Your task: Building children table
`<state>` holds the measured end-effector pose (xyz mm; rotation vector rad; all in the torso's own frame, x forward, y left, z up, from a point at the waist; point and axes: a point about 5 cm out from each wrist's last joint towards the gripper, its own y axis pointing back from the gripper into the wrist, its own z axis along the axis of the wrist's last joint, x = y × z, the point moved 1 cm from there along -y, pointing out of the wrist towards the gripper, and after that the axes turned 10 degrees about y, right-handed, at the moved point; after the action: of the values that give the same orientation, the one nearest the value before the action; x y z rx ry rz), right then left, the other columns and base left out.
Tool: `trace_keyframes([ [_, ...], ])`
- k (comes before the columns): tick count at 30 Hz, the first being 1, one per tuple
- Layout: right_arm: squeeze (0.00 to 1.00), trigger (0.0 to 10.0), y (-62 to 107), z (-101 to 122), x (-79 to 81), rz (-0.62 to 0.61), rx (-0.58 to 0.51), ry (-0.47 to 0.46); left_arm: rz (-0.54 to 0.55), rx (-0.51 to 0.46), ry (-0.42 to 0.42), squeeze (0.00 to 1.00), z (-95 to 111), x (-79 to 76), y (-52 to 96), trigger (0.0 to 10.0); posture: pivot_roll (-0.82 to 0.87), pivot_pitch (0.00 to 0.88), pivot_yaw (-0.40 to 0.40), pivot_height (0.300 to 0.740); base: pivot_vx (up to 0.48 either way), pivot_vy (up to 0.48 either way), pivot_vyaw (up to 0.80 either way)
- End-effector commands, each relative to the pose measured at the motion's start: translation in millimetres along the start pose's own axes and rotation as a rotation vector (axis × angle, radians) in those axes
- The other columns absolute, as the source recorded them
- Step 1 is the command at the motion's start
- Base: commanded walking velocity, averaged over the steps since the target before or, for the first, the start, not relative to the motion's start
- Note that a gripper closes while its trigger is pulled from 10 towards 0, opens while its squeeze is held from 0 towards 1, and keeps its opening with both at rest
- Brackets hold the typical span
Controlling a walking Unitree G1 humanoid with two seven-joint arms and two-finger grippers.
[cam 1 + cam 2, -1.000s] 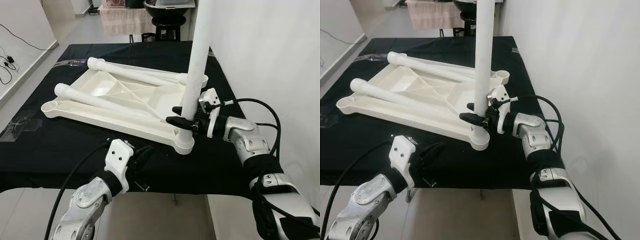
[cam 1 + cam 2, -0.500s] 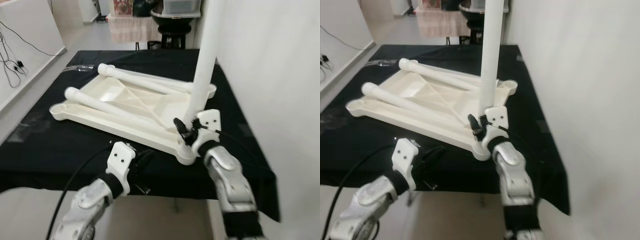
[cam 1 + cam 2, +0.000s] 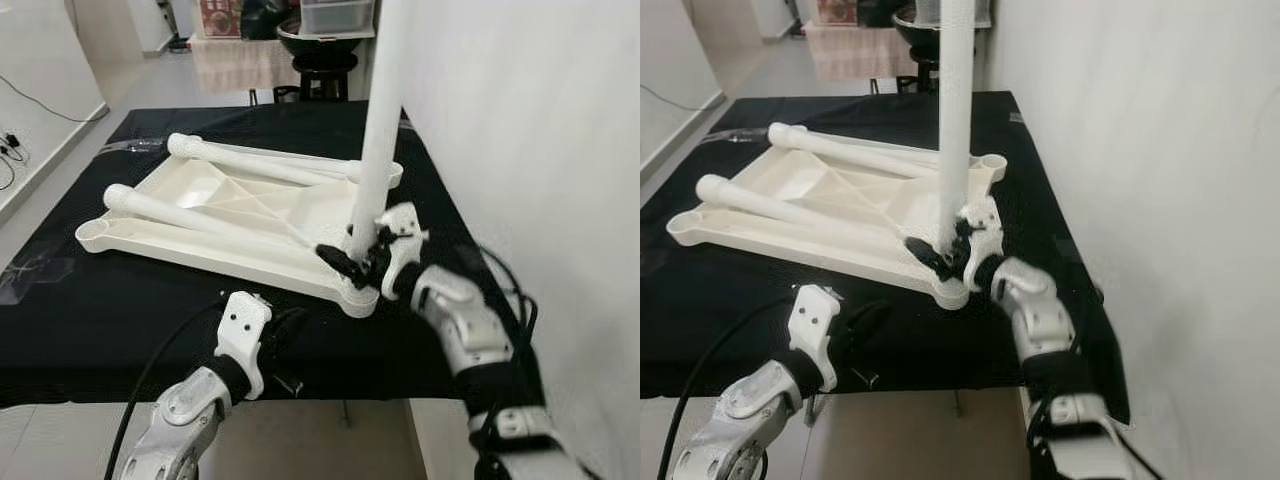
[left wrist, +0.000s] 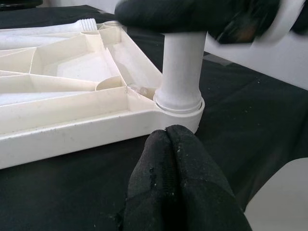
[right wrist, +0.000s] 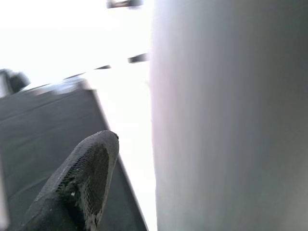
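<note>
Left eye view, catalogued left to right from where I stand.

Item: left gripper [image 3: 290, 330], low at the near edge of the bench, just short of the tabletop's corner. In the left wrist view its black fingers [image 4: 178, 178] are pressed together on nothing, pointing at the socket.

Item: upturned white tabletop [image 3: 240, 215], ribbed underside up, lying flat. Two loose legs [image 3: 200, 215] lie across it, not yet fitted.

Item: upright leg [image 3: 378, 130], standing in the near right corner socket [image 4: 179, 108]. Whether it is fully home I cannot tell.

Item: right gripper [image 3: 360, 262], fingers set either side of the upright leg low down, close above the socket; it is open, not gripping the leg.

Risks, as I judge them:
- The leg is tall and not gripped; a sideways pull from the wrist could lever it over or cock it in the socket.
- Turning the leg may drag the whole tabletop round on the cloth, since nothing pins it down.
- The two loose legs are round and could roll off if the tabletop is jolted.

Surface: black cloth [image 3: 120, 290] over a bench, strips of clear tape at its left edge.

Room: white wall close on the right, pale floor on the left, a dark stool and a towel-draped rail beyond the far end.
</note>
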<state>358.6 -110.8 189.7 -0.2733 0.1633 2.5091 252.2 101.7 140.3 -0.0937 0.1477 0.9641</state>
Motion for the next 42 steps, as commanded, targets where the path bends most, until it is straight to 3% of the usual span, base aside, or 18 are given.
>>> trace_keyframes([
  [1, 0.00, 10.0, -7.3, -2, 12.1, 0.128, -0.003, 0.008, 0.009, 0.008, -0.003, 0.00, -3, 0.8, -0.4, 10.0, 0.00, 0.053, -0.010, 0.740, 0.000, 0.000, 0.00],
  [4, 0.00, 10.0, -8.8, -1, 3.8, 0.159, 0.003, -0.008, 0.015, 0.003, -0.003, 0.00, -3, 1.0, -0.7, 10.0, 0.01, 0.053, -0.013, 0.740, 0.000, 0.000, 0.00],
  [5, 0.00, 0.4, -10.2, 0, -1.9, 0.146, -0.007, -0.019, 0.018, 0.001, -0.003, 0.00, -2, 1.2, -0.6, 10.0, 0.01, 0.053, -0.014, 0.740, 0.000, 0.000, 0.00],
  [7, 0.00, 0.0, -10.5, 1, -6.8, 0.133, -0.016, -0.040, 0.020, 0.000, -0.003, 0.00, -2, 1.3, -0.5, 10.0, 0.01, 0.053, -0.014, 0.740, 0.000, 0.000, 0.00],
  [19, 0.00, 0.0, 27.0, -18, -19.5, 0.038, 0.000, -0.058, 0.006, 0.001, -0.006, 0.00, -2, 0.2, -3.1, 10.0, 0.00, 0.060, -0.007, 0.740, 0.000, 0.000, 0.00],
  [24, 0.00, 0.0, 40.8, -39, -18.3, -0.180, 0.113, -0.069, 0.003, 0.002, -0.006, 0.00, -3, -0.4, -1.7, 10.0, -0.01, 0.063, -0.020, 0.740, 0.000, 0.000, 0.00],
  [25, 0.00, 0.0, 36.9, -65, 17.4, -0.537, 0.222, -0.186, 0.012, 0.007, 0.006, 0.00, -4, 1.3, 0.5, 10.0, -0.02, 0.080, -0.007, 0.740, 0.000, 0.000, 0.00],
  [26, 0.00, 0.0, 36.9, -65, 17.4, -0.537, 0.222, -0.186, 0.012, 0.007, 0.006, 0.00, -4, 1.3, 0.5, 10.0, -0.02, 0.080, -0.007, 0.740, 0.000, 0.000, 0.00],
  [27, 0.00, 0.0, 29.8, -70, 47.0, -0.551, 0.229, -0.209, 0.012, 0.014, 0.006, 0.00, -5, 1.1, 0.4, 10.0, -0.02, 0.080, -0.005, 0.740, 0.000, 0.000, 0.00],
  [29, 0.00, 0.0, 15.6, -65, 70.7, -0.445, 0.259, -0.129, 0.002, 0.022, 0.004, 0.00, -8, 0.0, -0.7, 10.0, -0.03, 0.075, -0.002, 0.740, 0.000, 0.000, 0.00],
  [30, 0.00, 0.0, 15.6, -65, 70.7, -0.445, 0.259, -0.129, 0.002, 0.022, 0.004, 0.00, -8, 0.0, -0.7, 10.0, -0.03, 0.075, -0.002, 0.740, 0.000, 0.000, 0.00],
  [31, 0.00, 0.0, 15.3, -61, 54.6, -0.491, 0.242, -0.113, -0.008, 0.021, 0.000, 0.00, -7, -2.1, -1.9, 10.0, -0.02, 0.070, -0.013, 0.740, 0.000, 0.000, 0.00],
  [33, 0.00, 0.0, 15.3, -61, 54.6, -0.491, 0.242, -0.113, -0.008, 0.021, 0.000, 0.00, -7, -2.1, -1.9, 10.0, -0.02, 0.070, -0.013, 0.740, 0.000, 0.000, 0.00],
  [34, 0.00, 0.0, 14.8, -61, 36.1, -0.547, 0.230, -0.159, -0.003, 0.011, 0.003, 0.00, -5, -2.9, -2.9, 10.0, -0.01, 0.072, -0.012, 0.740, 0.000, 0.000, 0.00],
  [35, 0.00, 10.0, 13.1, -60, 30.9, -0.557, 0.214, -0.182, 0.006, 0.006, 0.006, 0.00, -4, -2.1, -2.8, 10.0, -0.01, 0.075, -0.010, 0.740, 0.000, 0.000, 0.00],
  [39, 0.00, 10.0, 8.0, -51, 26.9, -0.501, 0.161, -0.171, 0.015, 0.003, 0.010, 0.00, -4, -0.8, -2.1, 10.0, -0.01, 0.073, -0.006, 0.740, 0.000, 0.000, 0.00],
  [40, 1.00, 10.0, 4.6, -45, 26.1, -0.435, 0.123, -0.170, 0.013, 0.004, 0.009, 0.00, -4, -0.6, -2.1, 10.0, -0.01, 0.074, -0.002, 0.740, 0.000, 0.000, 0.00],
  [42, 1.00, 10.0, 3.1, -40, 27.3, -0.405, 0.104, -0.173, 0.012, 0.005, 0.009, 0.00, -4, -0.4, -2.2, 10.0, -0.01, 0.074, -0.002, 0.740, 0.000, 0.000, 0.00],
])
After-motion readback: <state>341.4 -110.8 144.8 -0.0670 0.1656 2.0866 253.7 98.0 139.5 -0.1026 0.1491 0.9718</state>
